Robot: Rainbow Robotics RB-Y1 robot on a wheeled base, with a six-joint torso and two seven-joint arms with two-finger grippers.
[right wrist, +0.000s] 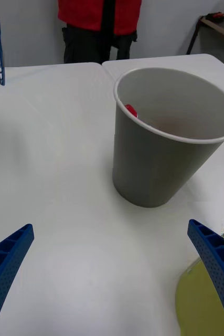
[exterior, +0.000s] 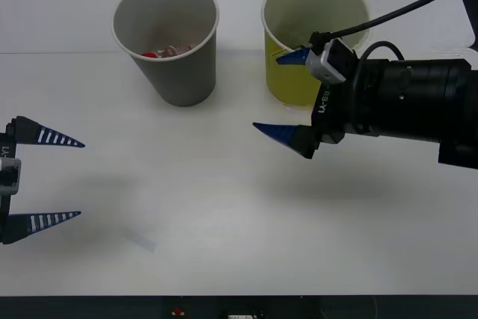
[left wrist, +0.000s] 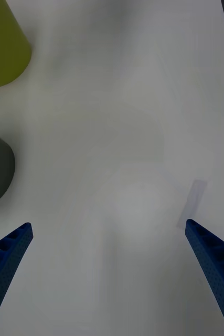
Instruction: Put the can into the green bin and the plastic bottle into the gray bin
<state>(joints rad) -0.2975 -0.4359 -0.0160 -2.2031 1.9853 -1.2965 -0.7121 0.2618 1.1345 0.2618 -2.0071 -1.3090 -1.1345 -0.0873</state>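
On the white table (exterior: 224,207), seen from the front, the gray bin (exterior: 168,39) stands far left with the plastic bottle (exterior: 168,51) inside, mostly hidden by its wall. The green bin (exterior: 310,42) stands to its right, partly covered by the right gripper (exterior: 287,95), fingers spread, empty. The left gripper (exterior: 63,178) waits near left, spread wide. From the right wrist, a red cap (right wrist: 130,110) peeks over the gray rim. From the left wrist, both bins are cut off at the edge.

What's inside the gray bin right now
Inside the gray bin lies the plastic bottle, with its red cap and pinkish label showing near the bottom. The bin's wall covers the rest of the bottle and the floor beneath it.
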